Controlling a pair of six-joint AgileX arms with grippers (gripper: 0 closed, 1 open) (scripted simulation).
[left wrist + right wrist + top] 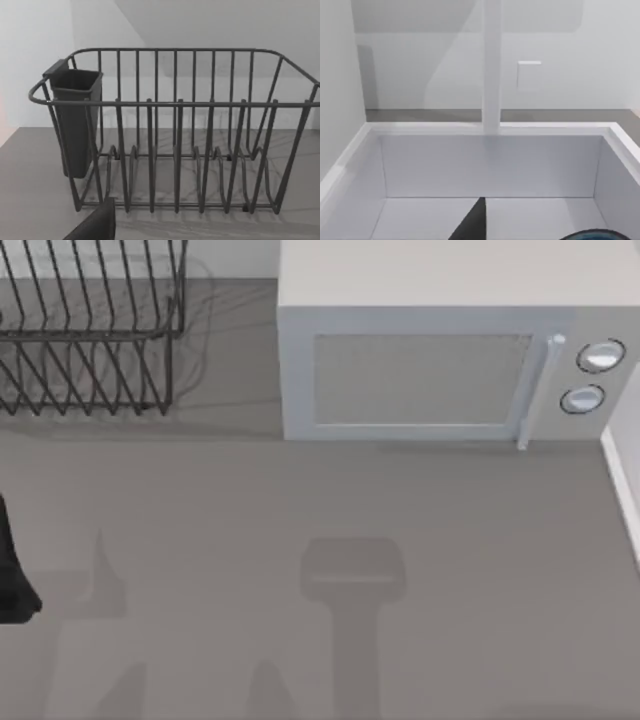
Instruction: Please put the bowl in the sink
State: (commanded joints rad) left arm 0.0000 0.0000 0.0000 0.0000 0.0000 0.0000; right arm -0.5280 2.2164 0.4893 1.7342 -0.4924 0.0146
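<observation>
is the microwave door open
No, the microwave door sits shut flush with its front, handle beside the two dials.

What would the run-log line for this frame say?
bowl: blue rim low in sink | right gripper: over sink, fingers unclear | left arm: table's left edge, facing dish rack | microwave: closed

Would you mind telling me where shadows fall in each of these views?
Top view: soft grey arm-shaped shadows lie on the bare table, and the dish rack casts thin lines beside the microwave. Left wrist view: the rack's wires draw faint stripes on the tabletop beneath it. Right wrist view: a broad diagonal shade crosses the wall behind the white sink; a sliver of the bowl shows at the frame's edge.
</observation>
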